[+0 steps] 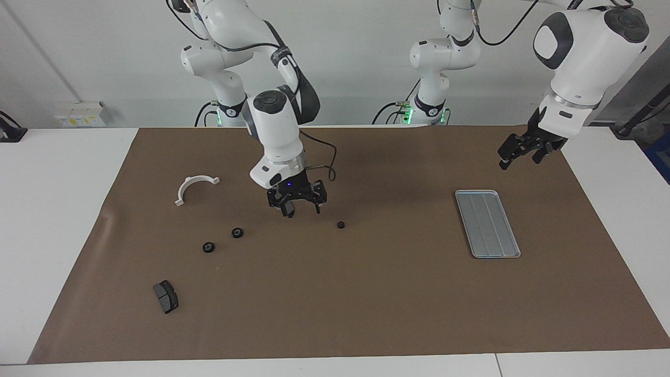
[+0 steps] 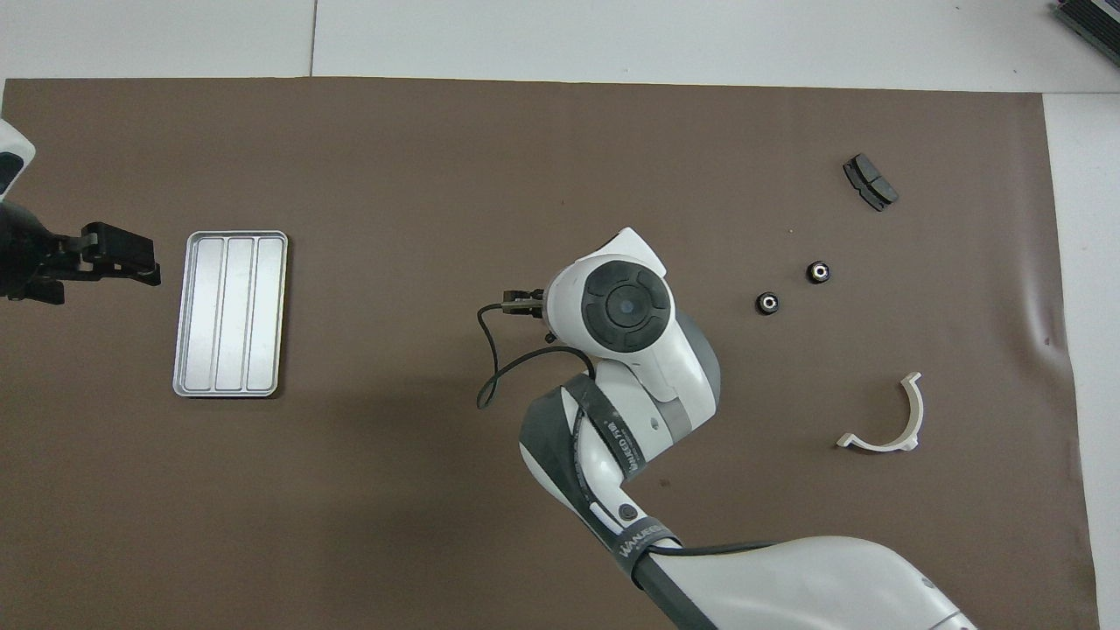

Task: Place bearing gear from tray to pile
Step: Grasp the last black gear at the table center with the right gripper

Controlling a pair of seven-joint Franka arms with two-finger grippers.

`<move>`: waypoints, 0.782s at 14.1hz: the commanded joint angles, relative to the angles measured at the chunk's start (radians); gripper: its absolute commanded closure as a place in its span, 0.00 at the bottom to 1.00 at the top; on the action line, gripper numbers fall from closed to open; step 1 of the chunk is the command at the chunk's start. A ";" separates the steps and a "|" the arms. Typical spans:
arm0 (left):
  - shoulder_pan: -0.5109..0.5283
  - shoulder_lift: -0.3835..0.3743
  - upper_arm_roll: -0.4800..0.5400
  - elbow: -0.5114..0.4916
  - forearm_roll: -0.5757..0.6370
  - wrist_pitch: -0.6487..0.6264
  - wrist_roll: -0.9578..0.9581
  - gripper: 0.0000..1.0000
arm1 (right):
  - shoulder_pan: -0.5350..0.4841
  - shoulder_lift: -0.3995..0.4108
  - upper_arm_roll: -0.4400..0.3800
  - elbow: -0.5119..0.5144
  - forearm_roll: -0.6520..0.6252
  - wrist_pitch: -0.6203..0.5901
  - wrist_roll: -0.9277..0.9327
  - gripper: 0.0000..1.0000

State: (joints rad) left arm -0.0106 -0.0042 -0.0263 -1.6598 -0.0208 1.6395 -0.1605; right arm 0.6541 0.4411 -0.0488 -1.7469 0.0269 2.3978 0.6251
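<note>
The silver tray lies bare toward the left arm's end of the table. The pile lies toward the right arm's end: a white half-ring bracket, a dark brake pad and two black bearing gears. A third gear sits alone mid-table, covered by the right arm in the overhead view. My right gripper hangs open between the pile and that lone gear. My left gripper is open in the air beside the tray's long side away from the right arm.
A brown mat covers most of the white table. A second brake pad is hidden by the right gripper and arm. A loose black cable loops from the right wrist.
</note>
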 commanded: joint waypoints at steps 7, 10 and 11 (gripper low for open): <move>-0.008 -0.053 0.000 -0.021 0.019 -0.041 0.091 0.00 | 0.022 0.107 -0.003 0.049 -0.093 -0.012 0.028 0.41; -0.006 -0.053 0.000 -0.021 0.044 -0.032 0.107 0.00 | 0.024 0.107 -0.003 0.049 -0.094 -0.022 0.028 0.50; -0.006 -0.053 0.000 -0.023 0.044 -0.029 0.104 0.00 | 0.024 0.107 -0.003 0.049 -0.094 -0.022 0.028 0.52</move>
State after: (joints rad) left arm -0.0123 -0.0360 -0.0303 -1.6603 0.0008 1.6091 -0.0717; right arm 0.6791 0.5457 -0.0523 -1.7075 -0.0459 2.3926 0.6446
